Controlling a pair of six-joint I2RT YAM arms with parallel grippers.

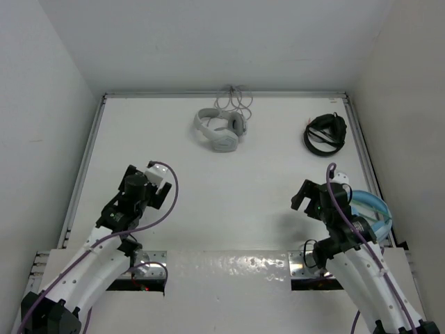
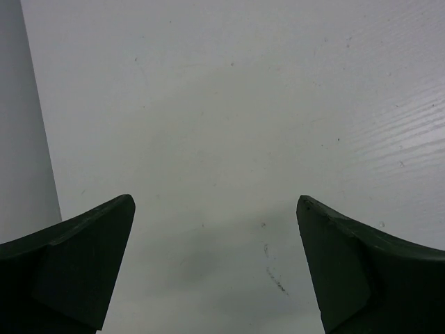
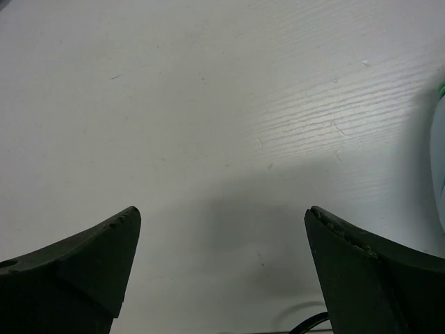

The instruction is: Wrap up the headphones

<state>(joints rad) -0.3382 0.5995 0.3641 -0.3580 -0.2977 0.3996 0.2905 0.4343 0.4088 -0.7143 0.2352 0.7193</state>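
Note:
The white headphones [image 1: 219, 129] lie at the far middle of the table, earcups folded together, with their thin pale cable [image 1: 235, 99] in loose loops behind them by the back wall. My left gripper [image 1: 142, 182] is open and empty over bare table at the near left, far from them. My right gripper [image 1: 314, 195] is open and empty at the near right. In the left wrist view the gripper [image 2: 215, 209] shows only bare white table between its fingers. The right wrist view shows the same for that gripper [image 3: 222, 216]. The headphones are out of both wrist views.
Black headphones [image 1: 325, 133] lie at the far right. Light blue headphones [image 1: 368, 212] lie at the right edge beside my right arm, with an edge showing in the right wrist view [image 3: 439, 167]. White walls enclose the table [image 1: 229, 202].

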